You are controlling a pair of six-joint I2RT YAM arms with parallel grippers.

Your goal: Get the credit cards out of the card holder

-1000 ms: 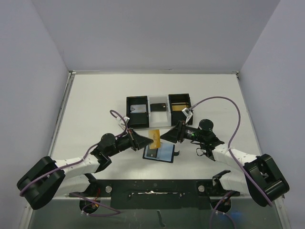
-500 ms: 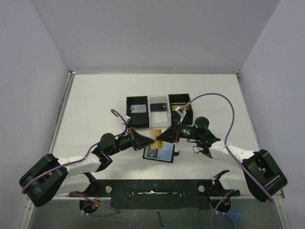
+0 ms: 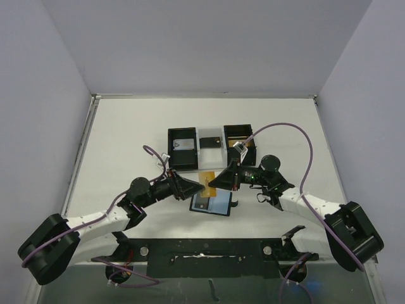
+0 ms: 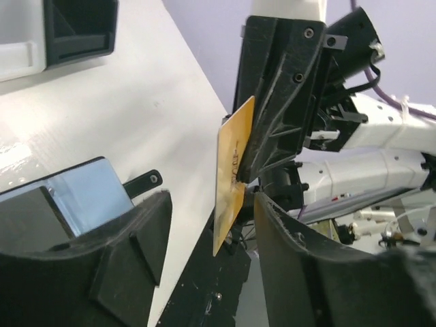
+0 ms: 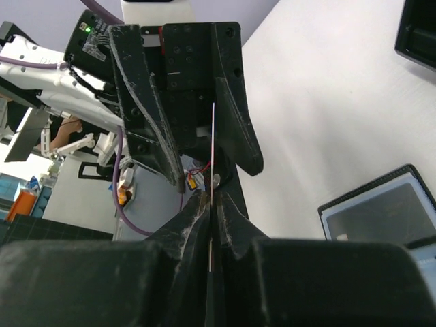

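Observation:
A gold-tan credit card [image 3: 205, 182] hangs on edge above the table between the two grippers. My right gripper [image 3: 214, 181] is shut on it; in the right wrist view the card [image 5: 212, 146] shows as a thin line pinched between the jaws [image 5: 212, 201]. My left gripper [image 4: 211, 204] stands open around the card [image 4: 231, 184], its fingers clear on both sides. The card holder [image 3: 212, 202] lies spread open on the table just below, its blue-grey pockets up [image 4: 75, 197]. A pale grey card [image 3: 183, 144] lies in the left black box.
Two black open-top boxes [image 3: 171, 155] [image 3: 238, 134] stand behind the grippers, with a small black rectangle [image 3: 210, 140] on a white piece between them. The table's near edge and black mounting rail [image 3: 202, 250] lie in front, between the arms' bases. Purple cables loop over both arms.
The right gripper has moved in and shut on the gold card. The left gripper, shut on that card before, has opened its jaws off it.

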